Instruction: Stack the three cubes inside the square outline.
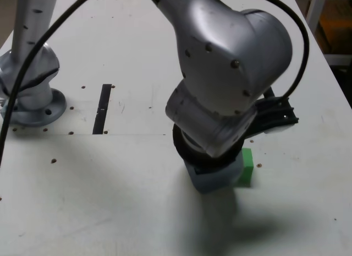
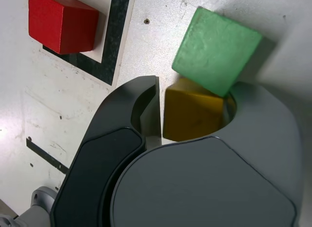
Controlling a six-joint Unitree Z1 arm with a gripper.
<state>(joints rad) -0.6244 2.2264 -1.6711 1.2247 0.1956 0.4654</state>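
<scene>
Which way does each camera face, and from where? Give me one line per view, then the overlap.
Exterior view: off the arm, above the table, looking obliquely down; the arm's base, links and part of the claw show.
Wrist view: on the wrist, looking past the claw's jaws toward the tabletop; the claw and, beyond it, the base show.
Shared: green cube, black strip, base, claw.

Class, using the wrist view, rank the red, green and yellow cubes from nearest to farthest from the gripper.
1. Yellow cube: between the jaws.
2. Green cube: just outside the jaws, partly covering the yellow one in this view.
3. Red cube: at the square outline.
</scene>
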